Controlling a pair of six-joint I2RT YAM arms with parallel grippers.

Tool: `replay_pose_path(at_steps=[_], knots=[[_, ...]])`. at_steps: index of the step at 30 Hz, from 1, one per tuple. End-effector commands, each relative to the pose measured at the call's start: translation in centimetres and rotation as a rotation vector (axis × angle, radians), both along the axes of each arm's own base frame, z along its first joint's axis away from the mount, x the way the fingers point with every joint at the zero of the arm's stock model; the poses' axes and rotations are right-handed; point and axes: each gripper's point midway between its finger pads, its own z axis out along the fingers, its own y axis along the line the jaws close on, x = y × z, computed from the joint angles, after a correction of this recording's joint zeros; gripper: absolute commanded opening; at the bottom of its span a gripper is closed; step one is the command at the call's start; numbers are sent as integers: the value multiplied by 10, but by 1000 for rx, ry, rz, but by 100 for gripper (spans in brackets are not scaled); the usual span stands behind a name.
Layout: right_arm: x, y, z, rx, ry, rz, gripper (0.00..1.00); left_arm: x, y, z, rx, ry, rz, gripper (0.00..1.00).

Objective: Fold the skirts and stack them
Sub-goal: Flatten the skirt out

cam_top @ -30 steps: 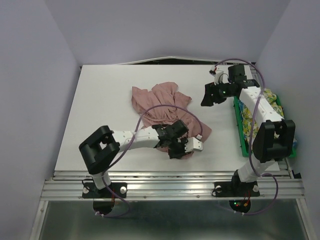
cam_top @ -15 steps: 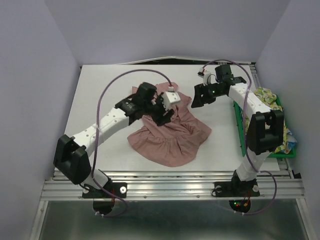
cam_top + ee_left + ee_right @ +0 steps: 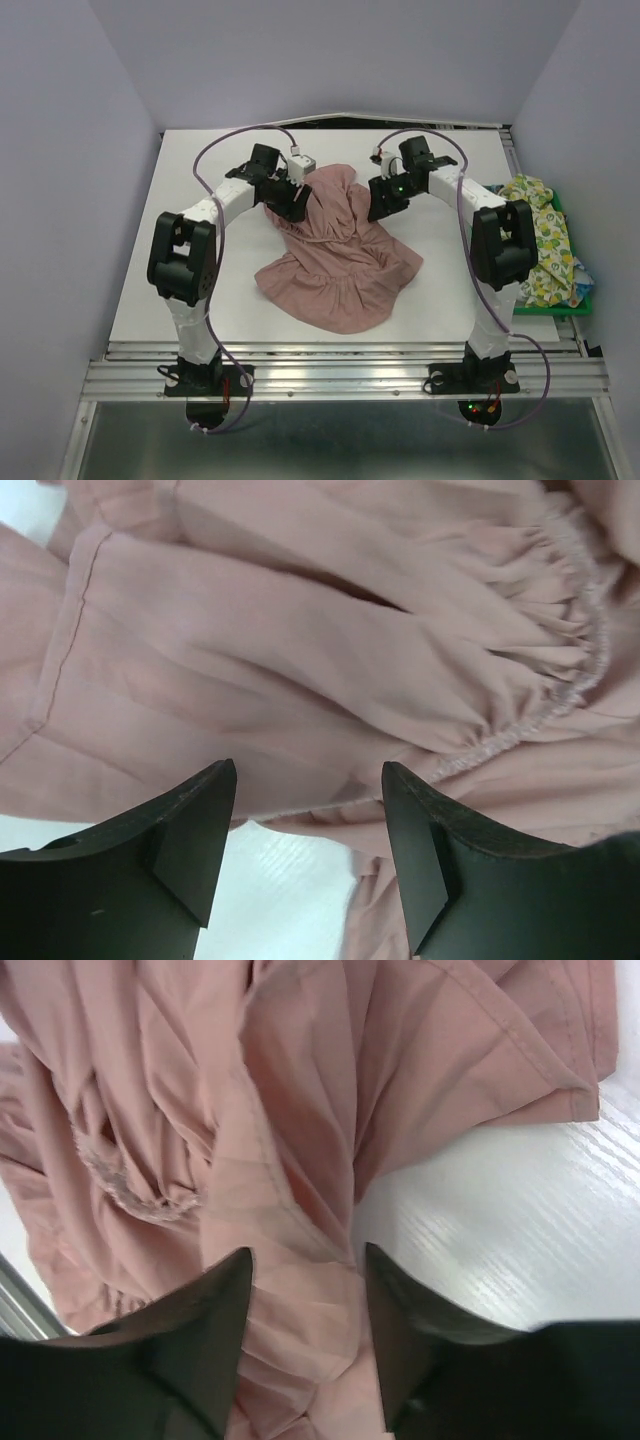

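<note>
pink skirt: lies rumpled and spread on the white table, about mid-table; the wide ruffled hem points to 6 o'clock, the bunched narrow end to 12 o'clock.
elastic waistband: gathered and puckered, at 2 o'clock in the left wrist view, lying on top of the folds.
left gripper: at the skirt's 11 o'clock edge, low over the cloth; the jaws stand apart with nothing pinched, and bare table shows in the gap near the fingers.
right gripper: at the skirt's 1 o'clock edge, low over the cloth; the jaws are about half open, and a fold of pink fabric lies in the gap without being clamped.
stitched hem corner: at 2 o'clock in the right wrist view, flat on the table.
arms: both reach far forward and angle inward, so the two grippers face each other across the skirt's far end.
green bin: at the table's 3 o'clock edge, well apart from the pink skirt.
yellow patterned cloth: heaped in the bin, spilling over its rim.
</note>
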Motion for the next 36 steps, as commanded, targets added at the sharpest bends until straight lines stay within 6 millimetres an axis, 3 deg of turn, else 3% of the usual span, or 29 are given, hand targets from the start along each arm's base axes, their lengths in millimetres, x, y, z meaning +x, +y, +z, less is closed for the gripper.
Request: replay_pose_path(at_steps=[1,2,4,5,8,9,13,20,26,27,29,30,31,32,33,34,35,36], knots=[[13,2,2,10,-18,-10,47,45,13,20,-67,-47,99,70],[12,1,-2,2,-11,-6,43,48,12,18,-73,-40,93,69],[4,-3,-5,-16,7,13,20,52,11,10,-67,-22,85,65],[0,-3,-5,-17,16,18,7,53,11,7,-66,-17,82,59],[-11,-8,-5,-27,25,24,1,55,12,-1,-63,-3,82,29],[-10,-17,2,-24,8,6,1,58,14,0,-67,-10,91,2],[-9,-45,20,-22,-30,-52,1,72,41,24,-92,-71,177,0],[-13,-89,27,-82,-55,-119,1,100,105,62,-53,-214,335,0],[-7,-91,29,-67,-54,-152,1,116,115,82,-30,-279,352,0],[-3,-90,30,-60,-59,-158,7,119,115,90,-27,-282,353,5],[5,-89,38,-56,-67,-149,22,117,106,85,-3,-244,290,22],[0,-90,32,-69,-23,-147,43,107,102,86,3,-219,246,41],[-1,-92,32,-86,-28,-131,55,94,97,80,3,-204,196,58],[-3,-94,34,-99,-35,-119,61,74,82,105,-15,-262,121,66],[-12,-97,39,-112,-32,-105,67,59,76,110,33,-316,28,75],[-17,-99,42,-129,-57,-69,68,32,69,86,75,-277,-44,75],[-24,-99,44,-128,-59,-56,69,2,47,99,110,-331,-141,75],[-37,-100,48,-124,-57,-47,72,-31,43,69,173,-289,-242,76]])
